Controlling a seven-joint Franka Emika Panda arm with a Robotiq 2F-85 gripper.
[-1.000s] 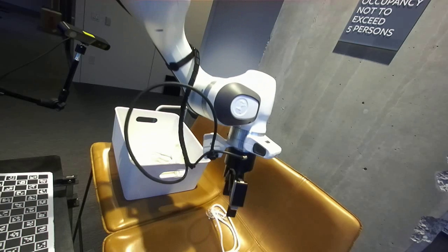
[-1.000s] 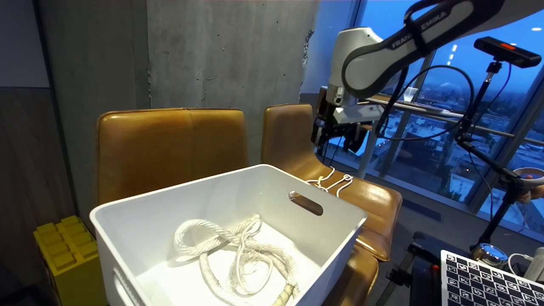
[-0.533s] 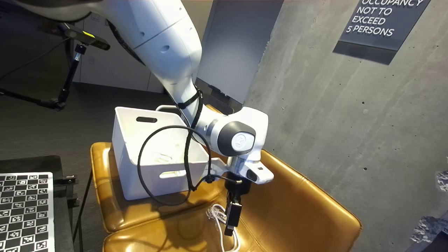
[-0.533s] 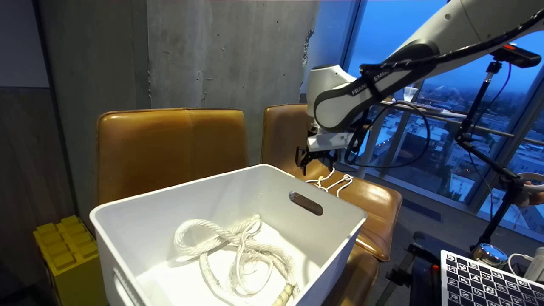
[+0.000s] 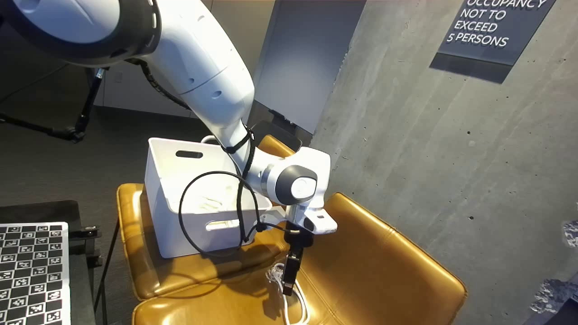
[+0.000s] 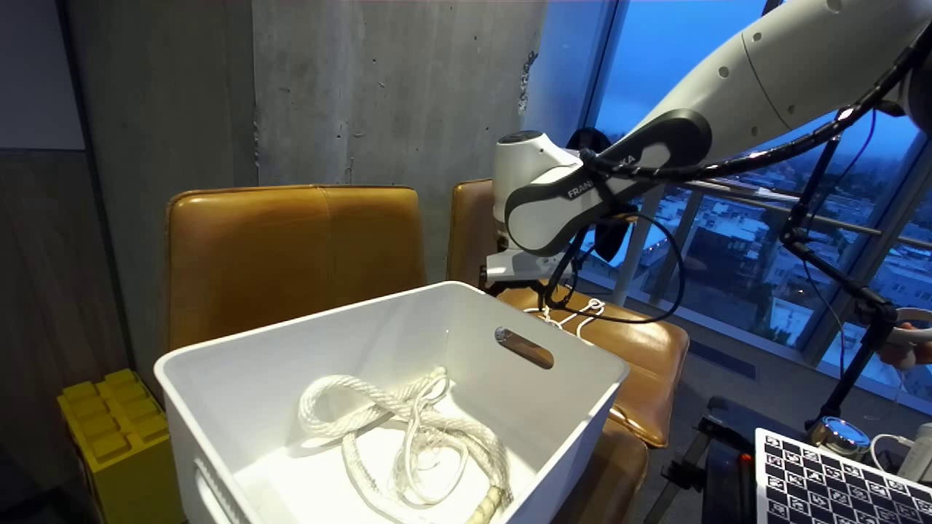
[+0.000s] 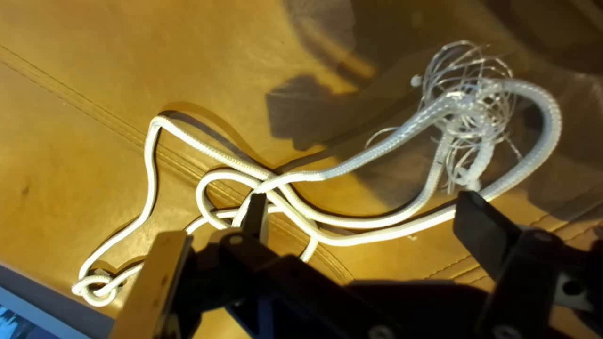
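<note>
The claw (image 7: 362,200) gapes wide and empty over the knotted white cord (image 7: 304,176) on the leather chair seat (image 7: 212,70). The cord is ungripped, outside the white bin (image 6: 349,342) holding a thicker rope (image 6: 466,428).

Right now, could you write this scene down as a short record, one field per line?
Gripper: open, above the white cord; contact unclear
Cord: looped, with a knot, lying on a tan chair
Tangle: thin clear strands around the cord
White bin: on the neighbouring chair
Inside the bin: thick white rope in loose loops
Wall sign: reads "not to exceed 5 persons"
</note>
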